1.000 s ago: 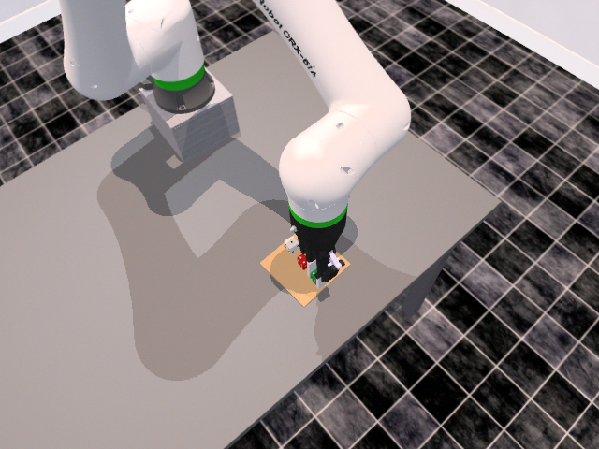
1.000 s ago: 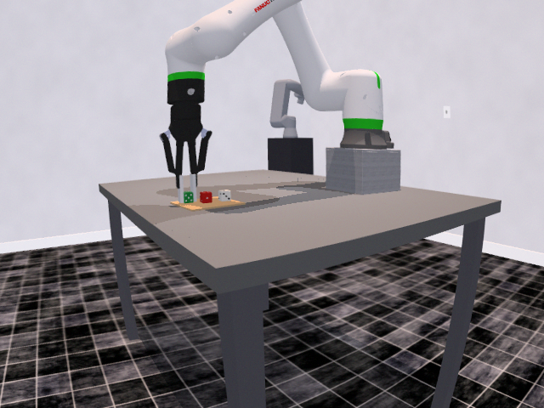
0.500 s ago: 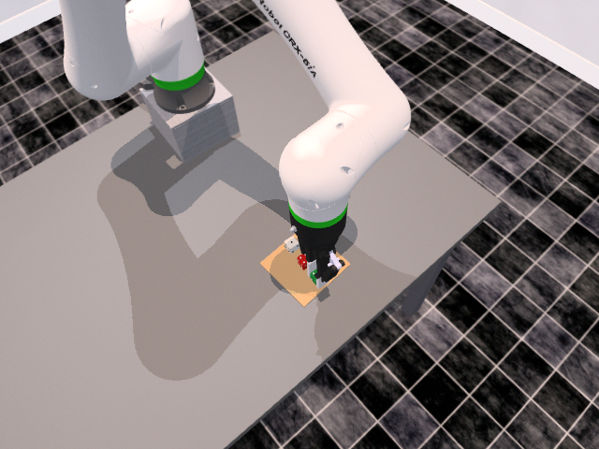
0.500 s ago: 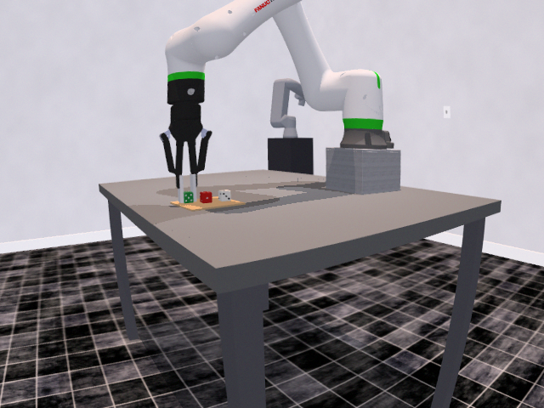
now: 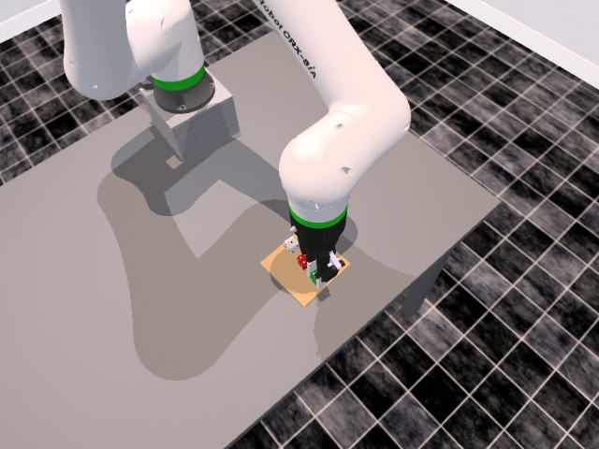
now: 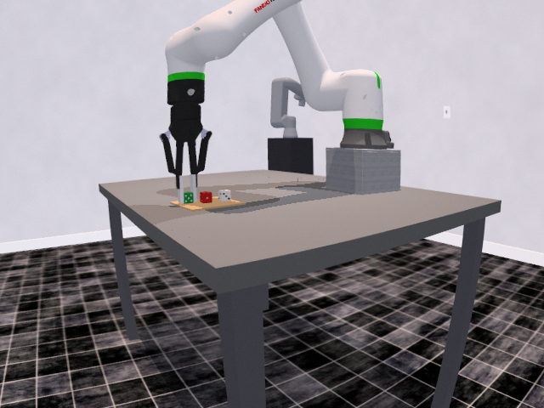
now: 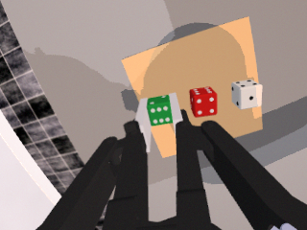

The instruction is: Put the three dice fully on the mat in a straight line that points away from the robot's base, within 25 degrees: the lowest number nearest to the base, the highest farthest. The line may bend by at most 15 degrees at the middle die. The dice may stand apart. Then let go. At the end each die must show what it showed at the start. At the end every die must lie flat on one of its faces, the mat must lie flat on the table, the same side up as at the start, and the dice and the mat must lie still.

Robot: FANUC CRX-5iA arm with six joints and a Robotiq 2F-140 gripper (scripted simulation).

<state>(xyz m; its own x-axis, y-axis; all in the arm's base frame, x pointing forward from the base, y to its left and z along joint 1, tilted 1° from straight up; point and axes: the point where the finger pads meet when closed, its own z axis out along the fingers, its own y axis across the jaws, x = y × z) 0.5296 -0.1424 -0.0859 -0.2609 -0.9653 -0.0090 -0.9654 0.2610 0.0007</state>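
Three dice make a row on the orange mat [image 5: 303, 296] [image 6: 228, 203] [image 7: 216, 57], which lies flat on the table [image 5: 217, 411] [image 6: 307, 228] [image 7: 96, 29]. From where I'm standing, the white die [image 5: 291, 243] [image 6: 224, 195] [image 7: 246, 95] is nearest the robot's pedestal [image 5: 208, 133] [image 6: 362, 171], the red die [image 5: 302, 262] [image 6: 205, 196] [image 7: 203, 102] is in the middle, and the green die [image 5: 314, 277] [image 6: 188, 197] [image 7: 159, 111] is farthest out. There are gaps between them, and the row looks close to straight.

The gripper [image 5: 314, 277] [image 6: 187, 195] [image 7: 159, 106] points down at the outer end of the row, clamped on the green die, with a pale pad [image 6: 181, 190] [image 7: 143, 117] against one side and its twin against the other. The green die seems to be down on the mat, though its underside is too small to make out for certain. Red and white sit flat, outside the grip.

Toward me, green shows five dots, red a single one and white three. Behind the table, a smaller grey arm [image 6: 277, 103] stands on a black box [image 6: 290, 153].
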